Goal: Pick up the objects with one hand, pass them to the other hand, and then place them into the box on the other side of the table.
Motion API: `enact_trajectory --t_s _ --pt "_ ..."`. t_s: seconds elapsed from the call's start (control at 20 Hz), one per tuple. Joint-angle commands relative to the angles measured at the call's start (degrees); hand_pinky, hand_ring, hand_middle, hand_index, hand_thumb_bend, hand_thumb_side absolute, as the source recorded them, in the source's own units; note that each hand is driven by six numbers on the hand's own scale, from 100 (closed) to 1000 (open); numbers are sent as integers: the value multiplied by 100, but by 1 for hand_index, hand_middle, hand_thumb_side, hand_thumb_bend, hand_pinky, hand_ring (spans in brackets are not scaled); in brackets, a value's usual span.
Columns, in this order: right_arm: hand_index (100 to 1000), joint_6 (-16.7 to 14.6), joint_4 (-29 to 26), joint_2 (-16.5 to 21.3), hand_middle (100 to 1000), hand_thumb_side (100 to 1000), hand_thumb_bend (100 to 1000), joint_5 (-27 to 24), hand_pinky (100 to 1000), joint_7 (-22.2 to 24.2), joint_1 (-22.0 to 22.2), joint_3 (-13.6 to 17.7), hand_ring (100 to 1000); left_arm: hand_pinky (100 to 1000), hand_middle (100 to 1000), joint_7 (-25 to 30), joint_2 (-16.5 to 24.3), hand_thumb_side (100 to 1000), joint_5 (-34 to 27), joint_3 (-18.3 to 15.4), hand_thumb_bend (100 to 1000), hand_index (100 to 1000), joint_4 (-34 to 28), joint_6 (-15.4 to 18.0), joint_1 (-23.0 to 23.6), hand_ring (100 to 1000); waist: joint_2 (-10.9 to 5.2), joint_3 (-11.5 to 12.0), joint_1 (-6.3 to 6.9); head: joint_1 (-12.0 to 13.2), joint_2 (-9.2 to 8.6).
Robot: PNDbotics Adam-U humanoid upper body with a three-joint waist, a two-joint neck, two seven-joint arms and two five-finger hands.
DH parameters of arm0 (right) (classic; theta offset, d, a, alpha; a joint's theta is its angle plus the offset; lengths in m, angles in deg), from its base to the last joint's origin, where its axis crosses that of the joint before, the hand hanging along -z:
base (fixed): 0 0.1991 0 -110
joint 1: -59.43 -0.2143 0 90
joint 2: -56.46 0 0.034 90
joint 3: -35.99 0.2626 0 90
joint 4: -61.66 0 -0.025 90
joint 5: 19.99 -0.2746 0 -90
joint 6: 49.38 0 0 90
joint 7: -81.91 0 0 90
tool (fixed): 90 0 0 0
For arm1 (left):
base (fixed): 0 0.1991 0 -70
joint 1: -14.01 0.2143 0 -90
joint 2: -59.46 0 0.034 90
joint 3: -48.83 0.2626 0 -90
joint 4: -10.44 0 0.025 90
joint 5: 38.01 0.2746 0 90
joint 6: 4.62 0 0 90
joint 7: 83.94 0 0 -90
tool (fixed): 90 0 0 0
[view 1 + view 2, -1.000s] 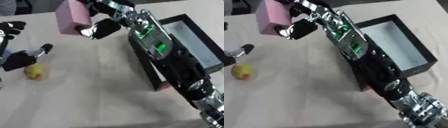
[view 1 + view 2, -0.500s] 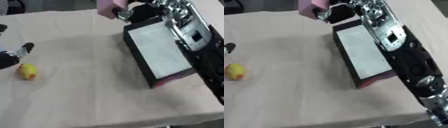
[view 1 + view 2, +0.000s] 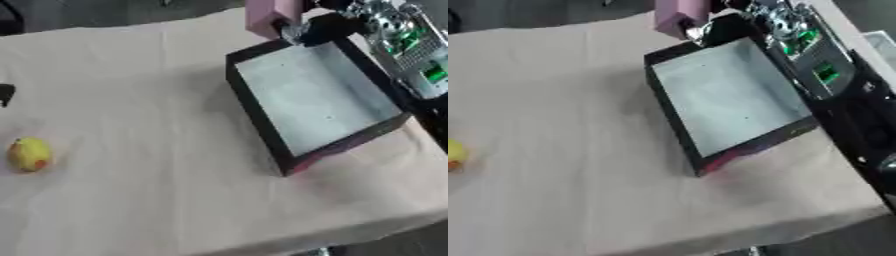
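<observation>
A pink block [image 3: 269, 17] hangs above the far corner of the black box [image 3: 255, 116], whose grey inside holds nothing. My right hand [image 3: 299, 29] is shut on the block, and its arm [image 3: 404, 46] reaches in along the box's right side. A yellow fruit [image 3: 29, 154] with a red spot lies on the cloth at the far left. Only a dark tip of my left hand [image 3: 4, 94] shows at the left edge, apart from the fruit.
A beige cloth [image 3: 140, 190] covers the table. Its near edge runs across the bottom right, with dark floor beyond. The box stands askew at the right, close to that edge. Dark floor also shows past the far edge.
My right hand has carried the pink block from over the table's middle to above the box's far corner. My left hand has drawn back to the left edge. The camera view has shifted too.
</observation>
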Motion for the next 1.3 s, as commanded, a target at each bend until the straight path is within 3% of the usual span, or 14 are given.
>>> enact_trajectory --t_s 0.05,0.25,0.55,0.65,0.75,0.8,0.95,1.3 --pt "472 -31 -83 410 462 100 140 -4 824 -90 126 189 668 825 742 -97 248 398 -59 -148 550 787 -116 -29 -28 795 -227 -4 76 -80 -100" --pt "475 -66 1 534 464 100 146 57 824 -140 377 293 669 825 742 -153 288 397 -96 -186 551 787 -126 -55 -4 796 -227 2 94 -121 -129" --pt "534 -213 154 686 513 100 224 293 829 29 707 394 696 832 742 -262 320 396 -147 -282 546 787 -140 -97 19 797 -235 16 113 -203 -191" --pt "677 -274 203 706 655 100 361 393 850 128 765 395 772 847 743 -287 324 397 -160 -305 544 787 -140 -104 21 797 -235 23 121 -219 -205" --pt "688 -380 254 708 668 100 367 530 852 285 790 413 778 847 743 -312 327 397 -172 -323 544 787 -140 -109 25 797 -235 26 127 -223 -203" --pt "793 -437 276 708 774 100 397 599 876 360 793 424 840 852 743 -322 328 397 -177 -331 544 787 -140 -110 27 797 -235 28 130 -223 -198" --pt "847 -594 360 713 843 179 483 858 911 496 811 479 908 853 743 -348 330 406 -194 -350 546 787 -143 -117 33 797 -229 30 136 -219 -187" --pt "883 -694 509 717 901 234 537 1298 929 426 864 604 953 854 742 -376 331 410 -226 -362 545 787 -148 -125 22 797 -216 26 136 -157 -145"
